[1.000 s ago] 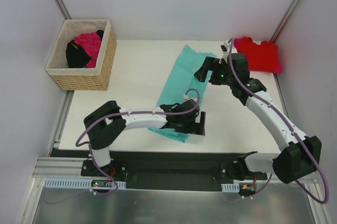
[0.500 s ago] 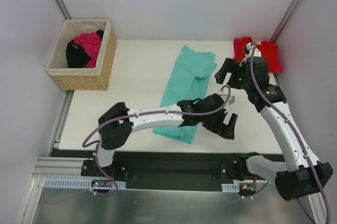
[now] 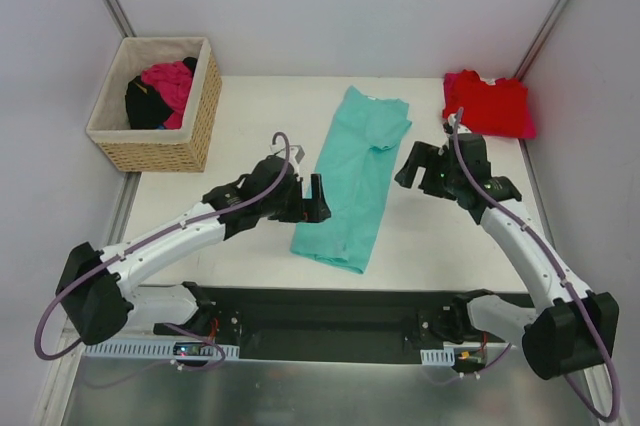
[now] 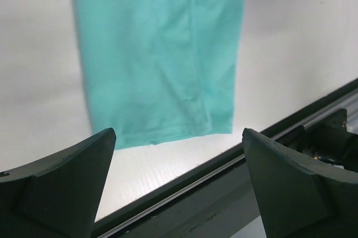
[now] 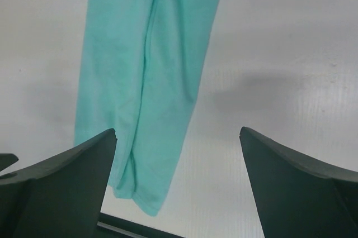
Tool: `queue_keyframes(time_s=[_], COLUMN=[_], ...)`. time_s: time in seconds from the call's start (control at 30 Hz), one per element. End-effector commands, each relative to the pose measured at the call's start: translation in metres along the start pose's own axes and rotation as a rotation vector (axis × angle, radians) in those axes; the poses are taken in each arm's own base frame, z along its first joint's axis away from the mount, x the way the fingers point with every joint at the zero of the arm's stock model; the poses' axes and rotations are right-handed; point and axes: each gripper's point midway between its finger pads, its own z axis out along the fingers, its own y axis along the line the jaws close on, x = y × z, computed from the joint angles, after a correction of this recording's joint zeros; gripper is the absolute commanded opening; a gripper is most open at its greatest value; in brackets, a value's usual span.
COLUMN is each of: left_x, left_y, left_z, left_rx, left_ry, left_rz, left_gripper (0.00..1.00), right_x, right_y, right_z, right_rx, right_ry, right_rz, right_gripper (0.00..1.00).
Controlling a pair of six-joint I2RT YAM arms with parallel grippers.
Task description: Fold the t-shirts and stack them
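A teal t-shirt (image 3: 352,178) lies on the white table, folded lengthwise into a long narrow strip that runs from the far middle toward the near edge. It also shows in the left wrist view (image 4: 159,53) and in the right wrist view (image 5: 148,76). A red t-shirt (image 3: 488,104) lies folded at the far right corner. My left gripper (image 3: 318,198) is open and empty just left of the strip's near half. My right gripper (image 3: 415,168) is open and empty just right of the strip.
A wicker basket (image 3: 120,136) at the far left holds a magenta-pink garment (image 3: 168,81) and dark clothes. The table's near edge with a black rail (image 4: 235,185) runs just below the teal shirt's hem. Walls enclose the table on three sides.
My left arm has swung from across the teal shirt's near end back to its left side. My right gripper has drawn back from the shirt's top toward the right and nearer. The strip lies flat.
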Motion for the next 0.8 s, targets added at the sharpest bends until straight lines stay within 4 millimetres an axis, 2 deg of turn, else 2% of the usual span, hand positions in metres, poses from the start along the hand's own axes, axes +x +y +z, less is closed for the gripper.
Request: queue_keyframes(time_s=[0.0,0.07,0.1,0.17,0.2,0.33,0.4,0.43,0.5,0.57,0.6,0.7,0.77], left_x=[-0.004,-0.011,-0.013,-0.013,-0.012,-0.006,-0.002,-0.002,0.002,0.001,0.002,0.0,0.0], left_y=[0.05,0.061,0.077,0.088,0.1,0.117,0.121,0.123,0.126,0.13,0.132,0.136,0.14], left_z=[-0.013,-0.023,-0.024,-0.03,-0.03,-0.03,-0.029,-0.03,-0.03,-0.032,-0.032,-0.035,-0.037], left_rx=[-0.122,-0.146,-0.18,-0.192,-0.216,-0.254,-0.262,-0.265,-0.273,-0.276,-0.28,-0.287,-0.294], left_ry=[-0.05,-0.093,-0.107,-0.119,-0.119,-0.118,-0.111,-0.113,-0.108,-0.12,-0.12,-0.133,-0.138], left_rz=[-0.095,-0.131,-0.167,-0.217,-0.239,-0.285,-0.29,-0.292,-0.298,-0.304,-0.306,-0.308,-0.312], left_gripper=[0.97,0.98,0.98,0.98,0.98,0.98,0.98,0.98,0.98,0.98,0.98,0.98,0.98], right_x=[-0.01,-0.012,-0.005,-0.001,0.007,0.016,0.009,0.018,0.024,0.029,0.038,0.06,0.079], right_y=[0.058,0.083,0.1,0.119,0.134,0.165,0.184,0.186,0.2,0.208,0.213,0.217,0.208], right_z=[0.02,0.03,0.031,0.038,0.048,0.078,0.086,0.1,0.106,0.121,0.126,0.143,0.155], right_rx=[-0.236,-0.294,-0.322,-0.346,-0.36,-0.401,-0.442,-0.438,-0.464,-0.462,-0.466,-0.458,-0.431], right_ry=[0.024,0.061,0.083,0.103,0.131,0.183,0.171,0.207,0.238,0.258,0.275,0.32,0.361], right_rz=[0.011,-0.016,-0.05,-0.081,-0.101,-0.095,-0.094,-0.09,-0.085,-0.08,-0.086,-0.085,-0.073], right_gripper=[0.97,0.97,0.97,0.97,0.97,0.97,0.97,0.97,0.97,0.97,0.97,0.97,0.97])
